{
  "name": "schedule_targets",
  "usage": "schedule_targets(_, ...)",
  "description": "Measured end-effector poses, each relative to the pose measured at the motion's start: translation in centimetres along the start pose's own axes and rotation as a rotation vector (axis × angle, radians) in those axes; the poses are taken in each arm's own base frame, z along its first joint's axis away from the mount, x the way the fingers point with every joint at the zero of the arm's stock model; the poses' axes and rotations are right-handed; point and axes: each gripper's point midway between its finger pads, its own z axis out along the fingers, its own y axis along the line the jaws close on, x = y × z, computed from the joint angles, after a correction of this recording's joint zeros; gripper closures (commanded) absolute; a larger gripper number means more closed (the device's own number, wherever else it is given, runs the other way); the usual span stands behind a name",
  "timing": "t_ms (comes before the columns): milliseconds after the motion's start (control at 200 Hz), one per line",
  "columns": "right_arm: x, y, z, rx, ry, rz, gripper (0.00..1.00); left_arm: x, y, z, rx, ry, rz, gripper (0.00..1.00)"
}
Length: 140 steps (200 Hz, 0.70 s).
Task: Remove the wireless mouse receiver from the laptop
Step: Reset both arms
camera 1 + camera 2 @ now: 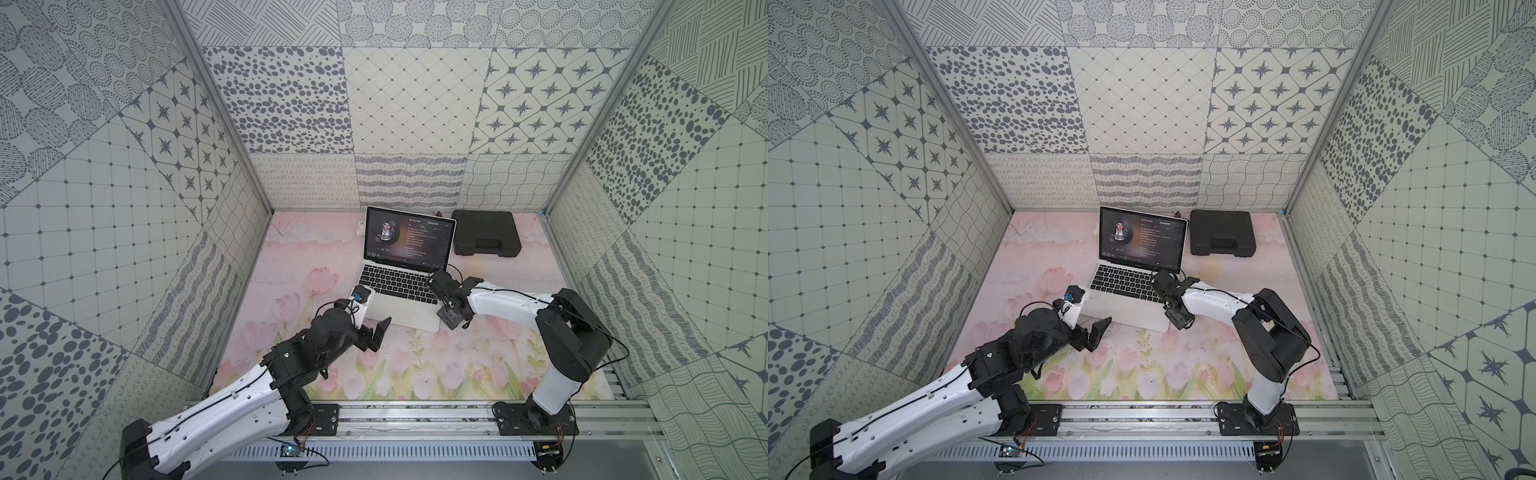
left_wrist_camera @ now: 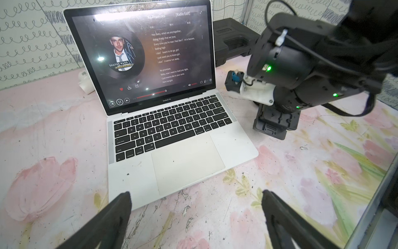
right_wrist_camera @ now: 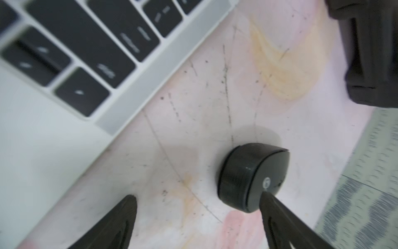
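Lying loose on the pink floral tabletop (image 3: 193, 120) just beside the slim silver laptop (image 3: 38, 133), the tiny black wireless mouse receiver (image 3: 243, 176) looks already unplugged — the right claw (image 3: 197, 196) gapes wide above it, gripping nothing. The left claw (image 2: 196, 193) is wide and empty too; only retreat seems left.

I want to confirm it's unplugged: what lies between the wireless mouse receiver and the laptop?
Only bare pink tabletop: in the right wrist view the wireless mouse receiver lies on it, apart from the laptop.
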Motion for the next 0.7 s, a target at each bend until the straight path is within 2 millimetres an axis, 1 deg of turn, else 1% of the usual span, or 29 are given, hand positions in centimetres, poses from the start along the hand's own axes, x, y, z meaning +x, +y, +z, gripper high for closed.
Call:
schedule_targets(30, -0.1, 0.0, -0.5, -0.039, -0.020, 0.031, 0.03, -0.1, 0.1, 0.0, -0.004, 0.001, -0.006, 0.01)
schedule_targets(95, -0.7, -1.4, -2.1, -0.111, -0.086, 0.131, 0.03, -0.1, 0.5, 0.0, -0.018, 0.004, -0.022, 0.01)
schedule_targets(175, -2.0, -4.8, -4.7, -0.153, -0.212, 0.282, 0.03, -0.3, 1.3, 0.1, -0.042, 0.005, -0.048, 0.01)
schedule_targets(250, -3.0, -8.8, -7.0, -0.150, -0.338, 0.413, 0.03, -0.3, 2.1, 0.2, -0.068, 0.004, -0.076, 0.01)
schedule_targets(305, -3.4, -11.2, -8.1, -0.137, -0.417, 0.491, 0.03, -0.3, 2.8, 0.2, -0.092, 0.005, -0.100, 0.01)
schedule_targets(340, -3.5, -12.3, -8.3, -0.132, -0.458, 0.533, 0.03, -0.3, 3.4, 0.3, -0.111, 0.004, -0.117, 0.01)
schedule_targets(355, -3.5, -13.0, -8.3, -0.124, -0.474, 0.553, 0.03, -0.3, 3.7, 0.3, -0.121, 0.003, -0.127, 0.01)
schedule_targets(410, -3.1, -14.2, -7.6, -0.116, -0.502, 0.606, 0.03, -0.4, 4.9, 0.3, -0.156, 0.001, -0.160, 0.01)
schedule_targets(465, -2.2, -15.1, -6.1, -0.112, -0.512, 0.660, 0.03, -0.3, 6.1, 0.4, -0.192, -0.002, -0.193, 0.01)
schedule_targets(530, -0.7, -16.0, -3.7, -0.097, -0.508, 0.722, 0.03, -0.1, 7.7, 0.6, -0.237, 0.001, -0.239, 0.01)
schedule_targets(620, 1.5, -16.7, -0.9, -0.066, -0.526, 0.776, 0.03, 0.6, 10.0, 0.9, -0.294, 0.018, -0.304, 0.01)
schedule_targets(650, 2.1, -16.7, -0.1, -0.059, -0.525, 0.785, 0.03, 1.0, 11.0, 1.0, -0.322, 0.024, -0.334, 0.01)
schedule_targets(700, 2.5, -16.7, 0.8, -0.055, -0.530, 0.785, 0.03, 1.5, 12.3, 1.1, -0.353, 0.028, -0.380, 0.01)
